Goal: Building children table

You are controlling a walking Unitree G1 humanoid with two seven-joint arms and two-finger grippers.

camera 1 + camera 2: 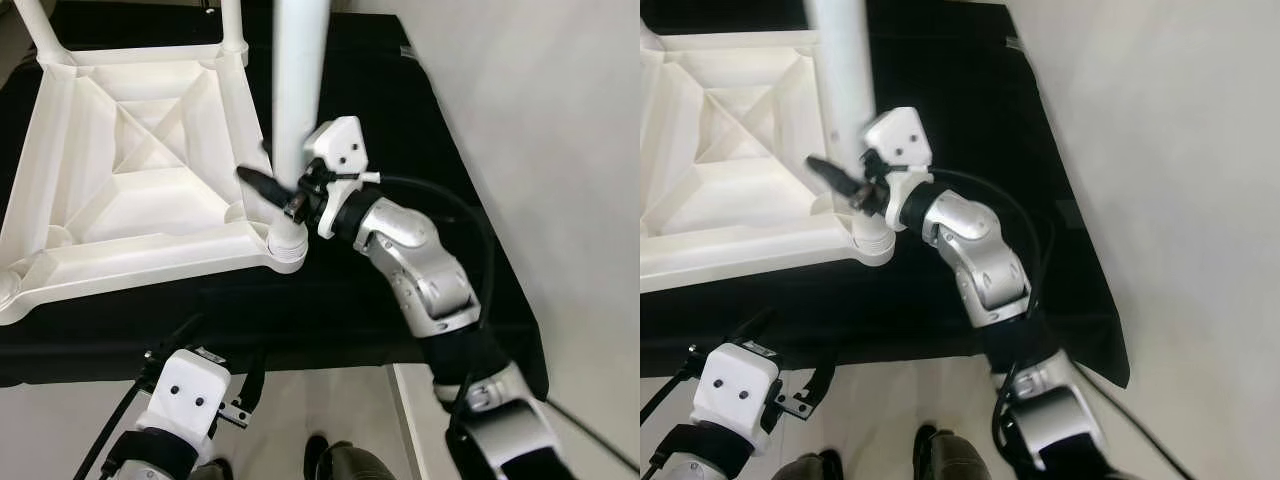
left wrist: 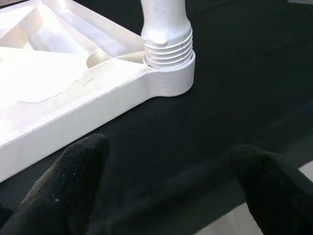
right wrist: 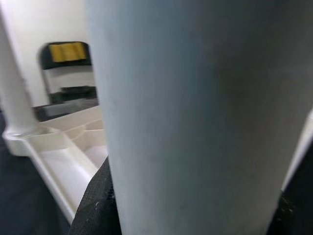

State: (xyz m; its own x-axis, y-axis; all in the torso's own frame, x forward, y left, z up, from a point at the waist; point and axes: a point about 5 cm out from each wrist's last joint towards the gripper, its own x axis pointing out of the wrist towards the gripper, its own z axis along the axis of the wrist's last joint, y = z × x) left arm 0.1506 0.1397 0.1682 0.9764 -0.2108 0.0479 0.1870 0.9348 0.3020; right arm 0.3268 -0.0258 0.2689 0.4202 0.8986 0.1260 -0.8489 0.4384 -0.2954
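From the left eye we see the upturned white plastic tabletop (image 1: 130, 160) on black cloth (image 1: 400, 150), its white tubular leg (image 1: 298, 90) upright at the 5 o'clock corner — our right gripper (image 1: 272, 188) clamped round it. Left wrist: left gripper's fingers (image 2: 73, 181) spread wide, empty, facing the threaded socket (image 2: 168, 54).

An upturned white tabletop (image 1: 130, 150) lies on a black cloth (image 1: 400, 290), the right gripper (image 1: 285, 195) has its fingers closed around an upright white leg (image 1: 298, 90) standing in the near corner socket (image 1: 287, 243).
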